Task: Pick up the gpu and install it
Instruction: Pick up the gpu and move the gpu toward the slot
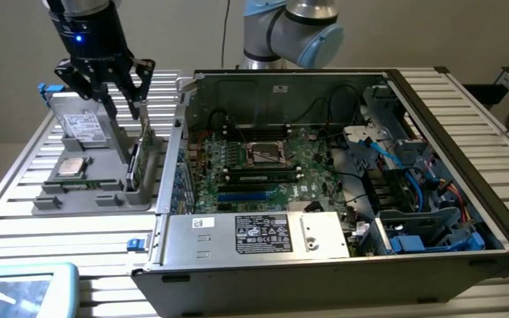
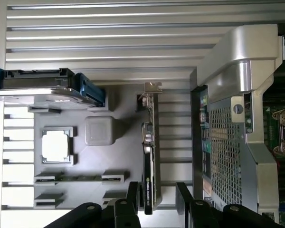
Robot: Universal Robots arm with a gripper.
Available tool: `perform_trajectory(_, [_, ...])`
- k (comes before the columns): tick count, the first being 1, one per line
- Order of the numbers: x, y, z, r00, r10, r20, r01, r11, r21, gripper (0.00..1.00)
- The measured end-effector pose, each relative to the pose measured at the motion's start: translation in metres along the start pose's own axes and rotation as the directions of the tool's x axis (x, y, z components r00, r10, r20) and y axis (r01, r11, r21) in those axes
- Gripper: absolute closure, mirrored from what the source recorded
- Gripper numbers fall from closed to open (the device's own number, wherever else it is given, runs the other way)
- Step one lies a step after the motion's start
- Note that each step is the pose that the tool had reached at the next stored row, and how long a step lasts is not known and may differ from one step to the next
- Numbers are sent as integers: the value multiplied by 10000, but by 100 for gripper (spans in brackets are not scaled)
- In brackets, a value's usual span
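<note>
The robot's fingers (image 1: 134, 103) hang spread apart and empty above a grey tray (image 1: 87, 200) on the slatted tabletop (image 1: 7, 199). They hold nothing. Seen from the wrist, the two dark fingers (image 2: 132, 192) stand to either side of one end of the gpu (image 2: 149, 161), with clear space showing between the card and one of them.

The gpu (image 1: 136, 162) stands on its long edge in a slot of the tray (image 2: 123, 156), along the side nearest the computer case (image 1: 449, 132). Its silvery bracket is at the end farther from the fingers in the wrist view.

Other parts share the tray. A hard drive (image 1: 82, 126) with a white label and blue tabs leans upright at the far end, near the fingers in the exterior view. A square processor (image 1: 69, 169) lies flat in its pocket. A narrow memory stick (image 1: 82, 183) sits on edge in a slot just beside it. The wrist view shows the same drive (image 2: 38, 83), processor (image 2: 55, 145) and stick (image 2: 76, 178) across the tray from the gpu.

Just beside the tray, to the exterior view's right, the case lies open on its side, baring the green motherboard (image 1: 264, 159), blue cables and a labelled silver power supply (image 1: 254, 232). The case's perforated metal rear wall (image 2: 223, 142) runs close alongside the tray. The arm (image 1: 290, 33) rises behind the case.
</note>
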State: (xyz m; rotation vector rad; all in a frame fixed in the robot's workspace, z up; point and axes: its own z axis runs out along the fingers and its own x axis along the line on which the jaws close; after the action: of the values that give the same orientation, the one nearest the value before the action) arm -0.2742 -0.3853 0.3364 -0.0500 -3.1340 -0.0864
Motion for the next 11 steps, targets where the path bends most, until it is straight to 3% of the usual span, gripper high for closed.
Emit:
perform_trajectory(6, [1, -6, 109, 10000, -17, -12, 17, 10000, 0, 56])
perform_trajectory(11, [1, -29, 177, 9997, -6, -231, 6, 10000, 7, 56])
